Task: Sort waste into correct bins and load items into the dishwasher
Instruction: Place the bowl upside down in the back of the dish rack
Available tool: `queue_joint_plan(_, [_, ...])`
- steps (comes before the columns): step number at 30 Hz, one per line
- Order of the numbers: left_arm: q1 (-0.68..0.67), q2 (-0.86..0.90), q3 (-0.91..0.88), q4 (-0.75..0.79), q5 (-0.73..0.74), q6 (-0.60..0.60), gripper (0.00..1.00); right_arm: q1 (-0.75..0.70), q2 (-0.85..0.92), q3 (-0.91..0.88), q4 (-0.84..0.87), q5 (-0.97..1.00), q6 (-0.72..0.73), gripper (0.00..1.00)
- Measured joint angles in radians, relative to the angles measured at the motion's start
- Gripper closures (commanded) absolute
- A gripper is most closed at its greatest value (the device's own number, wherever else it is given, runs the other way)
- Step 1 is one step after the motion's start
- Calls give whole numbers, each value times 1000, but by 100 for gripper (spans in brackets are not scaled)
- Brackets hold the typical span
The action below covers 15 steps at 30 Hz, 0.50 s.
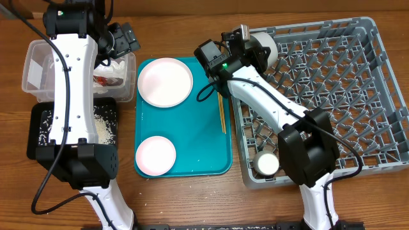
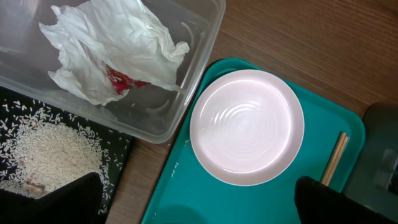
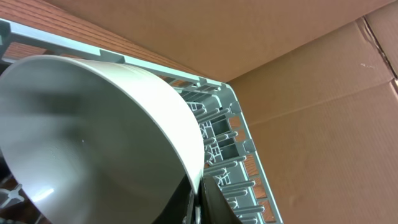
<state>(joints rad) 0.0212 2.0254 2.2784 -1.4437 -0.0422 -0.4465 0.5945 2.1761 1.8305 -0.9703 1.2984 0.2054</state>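
Plain brown wood-grain bench (image 1: 192, 198), cardboard sheets (image 3: 311, 93) up behind the rack. Right tool (image 1: 246, 37) is clenched on the rim of a white bowl (image 1: 265, 48), tipped sideways in the grey dish rack (image 1: 364, 83) at the bench's right side. Left tool (image 1: 123, 38) hangs released over the clear tub (image 1: 35, 64) holding the napkin (image 2: 112, 50), far-left corner. Rice (image 2: 50, 149) is in the black tray (image 1: 36, 137) beside it.

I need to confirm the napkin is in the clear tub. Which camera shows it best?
Left wrist: the crumpled napkin lies fully in view inside the clear tub, red-brown scrap showing. Overhead catches only a sliver of it beside the left arm. Right wrist shows only a bowl and rack, no napkin.
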Motion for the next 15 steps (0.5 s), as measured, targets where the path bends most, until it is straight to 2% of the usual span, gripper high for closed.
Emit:
queue_joint_plan(7, [0, 0, 0, 0, 0, 0, 0, 31, 0, -4, 28, -27, -1, 56])
queue_joint_plan(15, [0, 0, 0, 0, 0, 0, 0, 66, 0, -4, 32, -29, -1, 50])
